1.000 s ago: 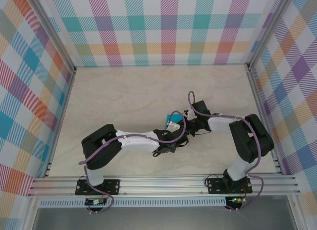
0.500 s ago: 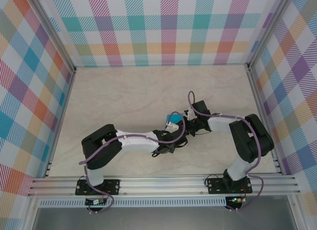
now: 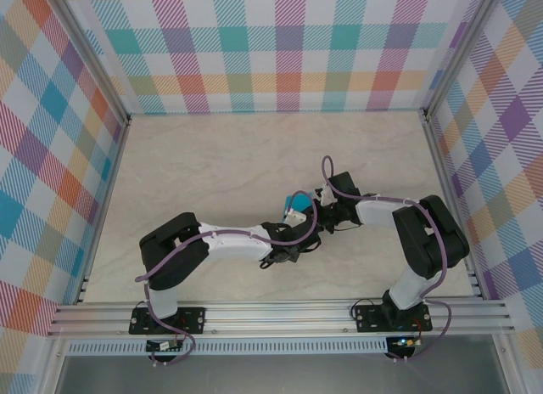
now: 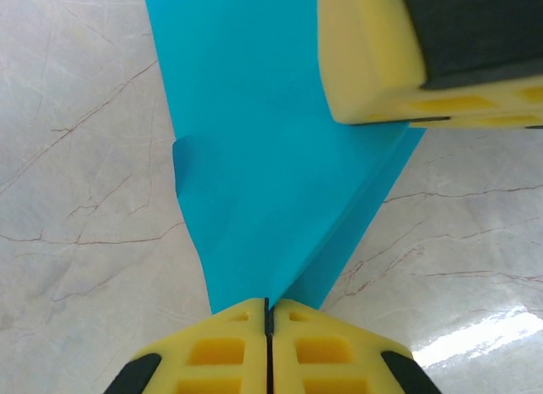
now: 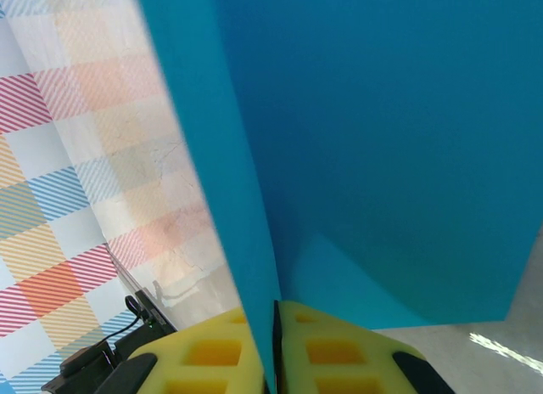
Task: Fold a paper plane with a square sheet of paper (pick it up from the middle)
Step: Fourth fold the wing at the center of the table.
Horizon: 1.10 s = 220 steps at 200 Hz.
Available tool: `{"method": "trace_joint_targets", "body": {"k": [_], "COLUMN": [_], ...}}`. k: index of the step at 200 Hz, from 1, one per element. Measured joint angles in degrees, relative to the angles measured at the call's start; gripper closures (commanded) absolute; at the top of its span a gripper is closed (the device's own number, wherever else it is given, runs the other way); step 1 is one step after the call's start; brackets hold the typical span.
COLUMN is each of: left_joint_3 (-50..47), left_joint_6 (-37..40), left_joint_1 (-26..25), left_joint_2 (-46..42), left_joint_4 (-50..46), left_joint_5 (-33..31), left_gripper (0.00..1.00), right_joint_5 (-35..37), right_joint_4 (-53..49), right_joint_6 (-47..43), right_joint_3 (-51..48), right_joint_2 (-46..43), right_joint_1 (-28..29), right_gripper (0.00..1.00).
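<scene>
Left gripper (image 4: 268,313) was clamped on the narrow end of the teal sheet of paper (image 4: 271,156), jaws flush with paper nipped between. Right gripper (image 5: 276,318) was nearly closed on another edge, sheet standing up from its jaws. We had the paper held between both wrists near the middle of the table (image 3: 212,165). Folded flaps and a taper showed; we judged folding well along, but no finished dart, final creases left
</scene>
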Motion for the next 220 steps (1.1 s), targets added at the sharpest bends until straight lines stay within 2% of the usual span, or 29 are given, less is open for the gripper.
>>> {"method": "trace_joint_targets", "body": {"k": [27, 76, 99, 146, 171, 220], "left_joint_3": [-1.8, -7.3, -10.6, -15.3, -17.7, -18.4], "left_joint_6": [0.0, 0.9, 1.1, 0.9, 0.1, -1.5], "left_joint_1": [1.2, 6.0, 9.3, 15.5, 18.3, 21.5], "left_joint_2": [-0.8, -6.4, -8.7, -10.0, -10.0, -9.8], "left_joint_4": [1.8, 7.8, 12.1, 19.8, 24.0, 28.8], "left_joint_5": [1.8, 10.0, 16.1, 28.1, 34.1, 42.8], "left_gripper": [0.97, 0.98, 0.98, 0.99, 0.98, 0.98], "right_joint_5": [0.1, 2.5, 4.3, 5.6, 4.5, 2.2], "right_joint_4": [-1.2, -6.1, -8.4, -9.5, -8.9, -4.9], "right_joint_6": [-0.2, -2.7, -4.0, -4.5, -4.6, -3.7], "right_joint_3": [0.5, 2.0, 2.0, 1.5, 0.5, 0.3], "right_joint_2": [0.0, -5.7, -10.5, -16.0, -15.5, -9.5], "right_joint_1": [0.0, -0.1, -0.3, -0.4, -0.4, 0.6], "right_gripper": [0.79, 0.48, 0.44, 0.49, 0.63, 0.80]}}
